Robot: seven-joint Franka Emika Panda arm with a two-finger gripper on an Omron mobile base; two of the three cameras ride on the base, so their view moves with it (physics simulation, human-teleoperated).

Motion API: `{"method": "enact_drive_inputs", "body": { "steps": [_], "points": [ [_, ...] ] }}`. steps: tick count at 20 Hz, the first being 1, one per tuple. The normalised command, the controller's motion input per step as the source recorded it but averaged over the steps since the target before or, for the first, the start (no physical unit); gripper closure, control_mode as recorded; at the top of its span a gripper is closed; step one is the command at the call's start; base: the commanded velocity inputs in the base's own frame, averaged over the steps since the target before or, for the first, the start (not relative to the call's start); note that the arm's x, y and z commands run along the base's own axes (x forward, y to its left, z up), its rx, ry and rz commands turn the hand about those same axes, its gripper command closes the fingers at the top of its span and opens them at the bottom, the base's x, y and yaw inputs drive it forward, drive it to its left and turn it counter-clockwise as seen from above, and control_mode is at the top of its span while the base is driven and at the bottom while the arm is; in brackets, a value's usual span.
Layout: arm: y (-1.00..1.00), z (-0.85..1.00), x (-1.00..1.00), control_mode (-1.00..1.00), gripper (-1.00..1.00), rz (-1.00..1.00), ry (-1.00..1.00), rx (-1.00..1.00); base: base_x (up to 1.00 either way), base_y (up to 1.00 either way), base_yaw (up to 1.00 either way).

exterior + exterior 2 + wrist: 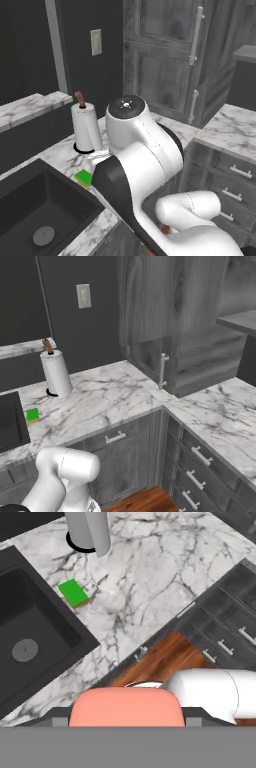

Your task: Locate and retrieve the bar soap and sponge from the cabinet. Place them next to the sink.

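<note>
Bar soap (126,707): flat salmon-pink block, rounded corners, sitting at the bottom of the hand view right where the jaws would be. We read it as held, but the fingertips are hidden behind it, so we cannot tell how far the jaws are closed. We judge it stiff, light and slick; hold it across the short flat faces with moderate squeeze, since too much could squirt it out. Sponge (74,593): flat green block with a yellowish edge, already lying on the marble bench (150,587) just beside the right rim of the sink (35,637). It also shows in the left base view (84,176) and the right base view (32,415). We expect it soft and compressible, so a grip anywhere across its width would do. Sink is a dark basin with a round silver drain. Paper towel roll (86,127) stands upright on the bench behind the sponge, near but apart. Soap hangs above the bench edge and wood floor, not yet placed.
</note>
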Motion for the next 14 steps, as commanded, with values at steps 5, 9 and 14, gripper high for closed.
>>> {"method": "enact_drive_inputs", "body": {
  "steps": [5,9,14],
  "points": [
    [0.02,-0.41,0.47,-1.0,1.0,0.0,0.01,-0.01,0.0,0.0,0.0],
    [0.06,-0.45,0.49,-1.0,1.0,-0.01,-0.01,-0.01,0.0,0.0,0.0],
    [0.12,-0.45,0.59,-1.0,1.0,-0.01,-0.01,-0.02,0.0,0.0,0.0]
  ]
}}
